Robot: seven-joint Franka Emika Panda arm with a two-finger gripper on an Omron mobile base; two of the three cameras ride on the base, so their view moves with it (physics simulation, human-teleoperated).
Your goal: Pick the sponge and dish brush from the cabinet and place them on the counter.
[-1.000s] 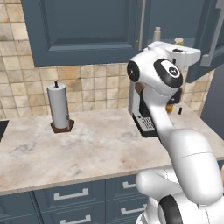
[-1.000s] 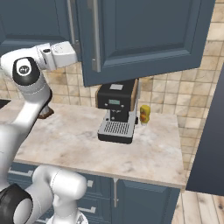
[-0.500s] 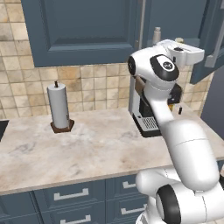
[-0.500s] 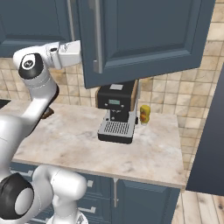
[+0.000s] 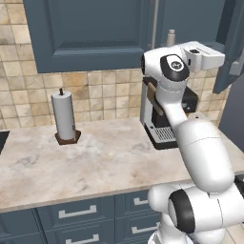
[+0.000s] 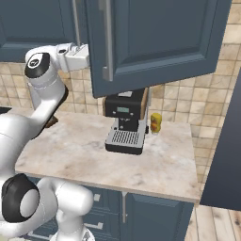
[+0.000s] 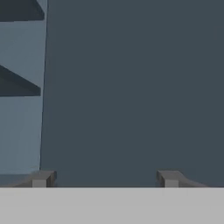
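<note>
The cabinet [image 6: 155,42] stands with a door swung open above the counter [image 5: 95,162]. The arm is raised to it, so the step in hand looks like pushing the door further open. The tool [image 7: 105,178] has its jaws wide apart and empty, facing a dark panel. The sponge and brush are presumably inside, hidden; next, it must locate one and align over it.

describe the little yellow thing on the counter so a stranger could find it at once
Start at the black coffee machine standing on the beige counter under the open cabinet door. The small yellow jar stands beside it against the tiled wall, the one bright yellow item there.
</note>
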